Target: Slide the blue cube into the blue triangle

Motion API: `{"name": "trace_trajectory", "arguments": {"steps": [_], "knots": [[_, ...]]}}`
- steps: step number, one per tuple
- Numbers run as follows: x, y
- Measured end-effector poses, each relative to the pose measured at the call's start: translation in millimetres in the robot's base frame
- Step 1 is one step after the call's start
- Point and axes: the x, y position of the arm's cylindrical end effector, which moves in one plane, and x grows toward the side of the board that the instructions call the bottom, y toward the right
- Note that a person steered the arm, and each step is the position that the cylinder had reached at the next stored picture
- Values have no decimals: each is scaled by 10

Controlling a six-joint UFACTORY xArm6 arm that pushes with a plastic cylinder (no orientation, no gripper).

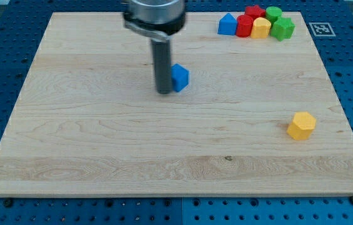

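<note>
The blue cube (180, 77) lies on the wooden board a little above and left of the middle. My tip (164, 92) stands right at the cube's left side, touching or nearly touching it. The blue triangle (227, 24), a house-like block, sits near the view's top right, at the left end of a cluster of blocks. It is well up and to the right of the cube.
Next to the blue triangle are a red block (245, 26), a red star-like block (255, 11), a yellow block (261, 28) and two green blocks (273, 13) (283, 29). A yellow hexagonal block (302, 125) lies alone at the right. The board's top edge (201, 12) is close to the cluster.
</note>
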Motion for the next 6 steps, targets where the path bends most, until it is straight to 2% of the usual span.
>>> {"name": "trace_trajectory", "arguments": {"steps": [1,4,6], "knots": [[-3,497],[-131,192],[-579,437]]}}
